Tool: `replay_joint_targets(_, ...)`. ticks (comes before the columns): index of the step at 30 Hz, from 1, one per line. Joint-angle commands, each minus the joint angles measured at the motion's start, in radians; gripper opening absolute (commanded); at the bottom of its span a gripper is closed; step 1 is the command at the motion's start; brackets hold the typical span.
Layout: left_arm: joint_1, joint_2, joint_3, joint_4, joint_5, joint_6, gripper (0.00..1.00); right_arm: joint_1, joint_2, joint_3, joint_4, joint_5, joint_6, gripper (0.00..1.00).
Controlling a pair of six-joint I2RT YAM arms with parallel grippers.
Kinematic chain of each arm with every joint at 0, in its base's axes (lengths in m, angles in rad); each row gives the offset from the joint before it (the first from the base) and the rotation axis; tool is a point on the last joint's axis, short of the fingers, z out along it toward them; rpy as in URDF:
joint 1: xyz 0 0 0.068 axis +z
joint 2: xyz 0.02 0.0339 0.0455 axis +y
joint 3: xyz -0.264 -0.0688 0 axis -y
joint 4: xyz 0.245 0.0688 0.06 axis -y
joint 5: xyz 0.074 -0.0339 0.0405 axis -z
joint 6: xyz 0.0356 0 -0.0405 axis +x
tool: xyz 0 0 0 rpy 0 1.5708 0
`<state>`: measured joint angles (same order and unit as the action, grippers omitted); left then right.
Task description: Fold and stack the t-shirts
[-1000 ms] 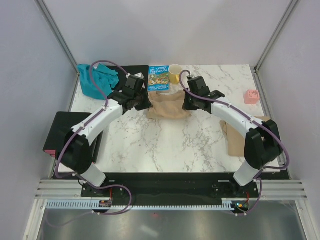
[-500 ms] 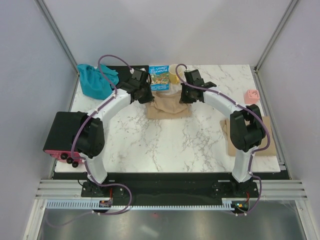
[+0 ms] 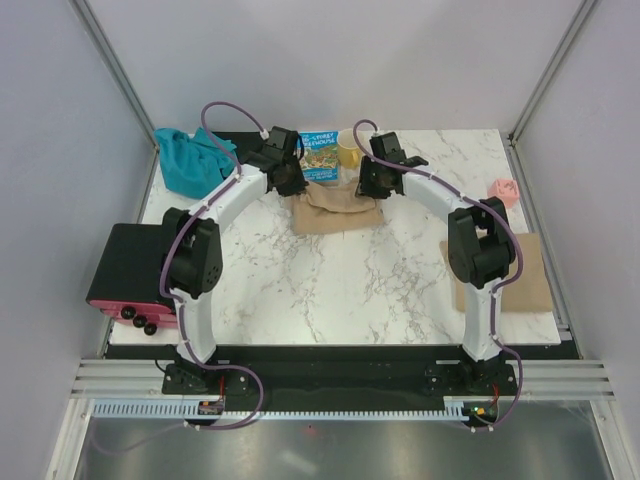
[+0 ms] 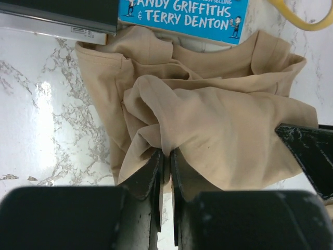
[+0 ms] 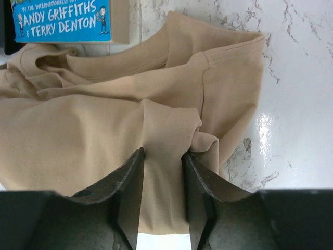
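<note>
Shirt (image 3: 335, 210) is laid at tabletop (image 3: 400, 280) far edge, centre, just beside book (image 3: 320, 158); a fold is pinched by L gripper (image 4: 166, 156), jaws near shut; R gripper (image 5: 162, 156) jaws are set part-open astride cloth, prob. to release the fold.

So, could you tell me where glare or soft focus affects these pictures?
Left wrist view: a glare patch washes out the marble tabletop left of the tan t-shirt; the left gripper is soft, the book lettering sharp. Right wrist view: similar glare on the marble at right, right gripper blurred. Top external view: even light, soft shadows, no strong glare.
</note>
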<state>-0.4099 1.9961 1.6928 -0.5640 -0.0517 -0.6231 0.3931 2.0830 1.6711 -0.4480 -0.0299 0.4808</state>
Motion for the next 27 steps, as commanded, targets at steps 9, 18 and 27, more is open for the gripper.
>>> replay_joint_targets(9, 0.032, 0.006, 0.042, -0.043, -0.094, 0.003, 0.25, -0.042, 0.04, 0.171, 0.026, -0.027, 0.068, 0.48)
replay_joint_targets(18, 0.071, 0.032, 0.094, -0.073, -0.105, -0.007, 0.32, -0.056, 0.098, 0.353, 0.009, -0.042, 0.097, 0.51)
replay_joint_targets(27, 0.105, 0.131, 0.277, -0.088, -0.086, 0.033, 0.34, -0.068, 0.017, 0.328, -0.008, -0.027, -0.001, 0.46)
